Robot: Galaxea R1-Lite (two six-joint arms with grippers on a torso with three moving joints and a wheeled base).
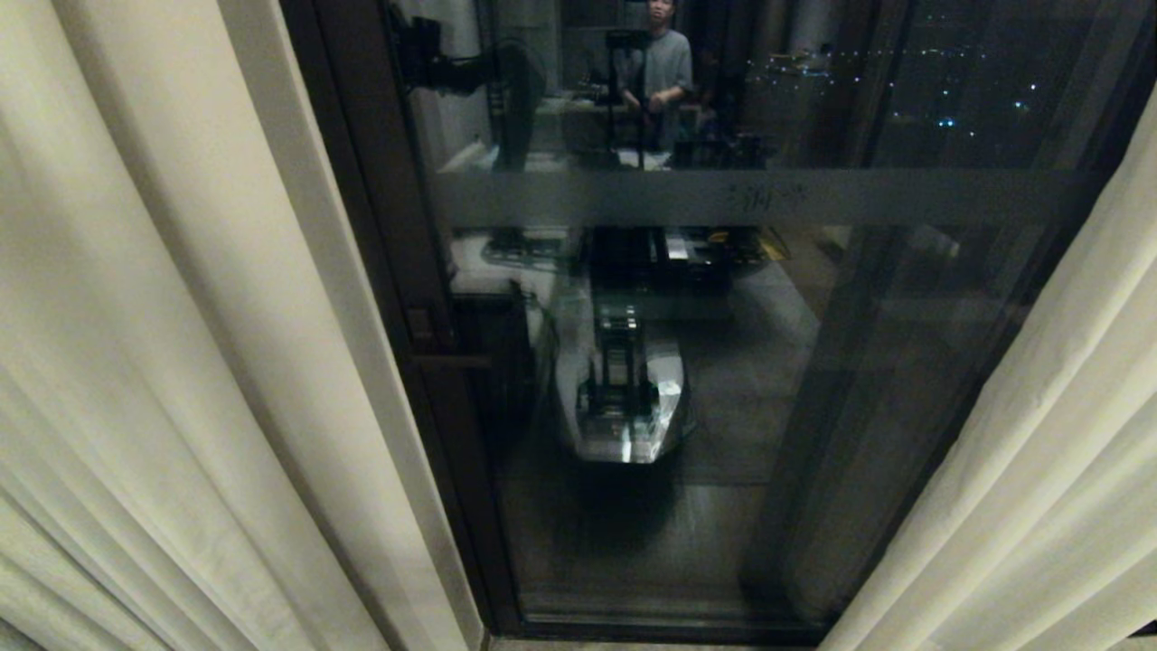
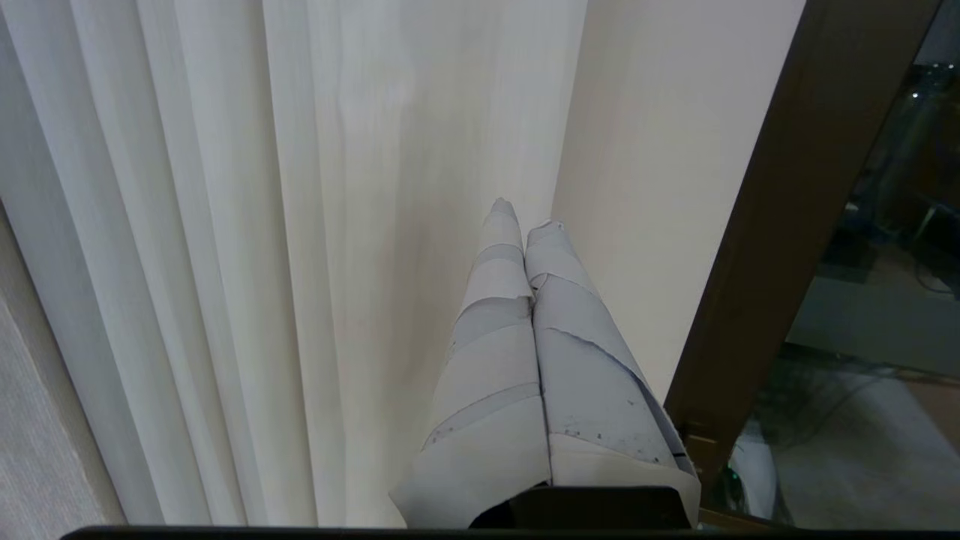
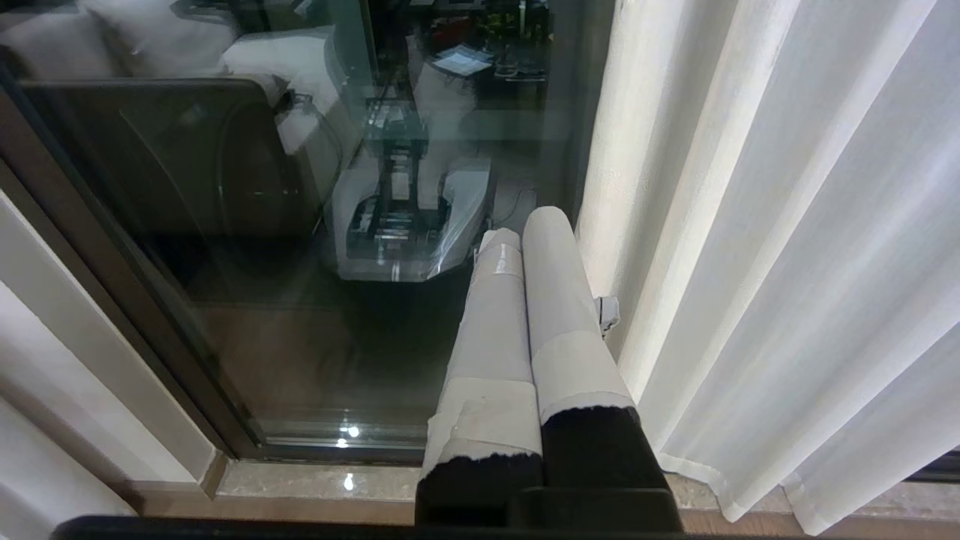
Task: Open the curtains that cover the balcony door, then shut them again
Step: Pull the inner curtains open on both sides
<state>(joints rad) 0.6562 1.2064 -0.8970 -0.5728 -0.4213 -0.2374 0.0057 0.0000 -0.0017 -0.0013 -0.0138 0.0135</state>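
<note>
Nearest us, our left tool (image 2: 523, 217) is clenched, its taped fingers pressed together with no cloth between them, tips just beside the pale left panel of the curtains (image 2: 300, 225); our right tool (image 3: 525, 232) is clenched too, empty, low beside the right panel. Beyond them the curtains hang parted to either side of the balcony door (image 1: 687, 362), whose dark glass carries a frosted band (image 1: 741, 197) and reflects a person (image 1: 664, 68)
</note>
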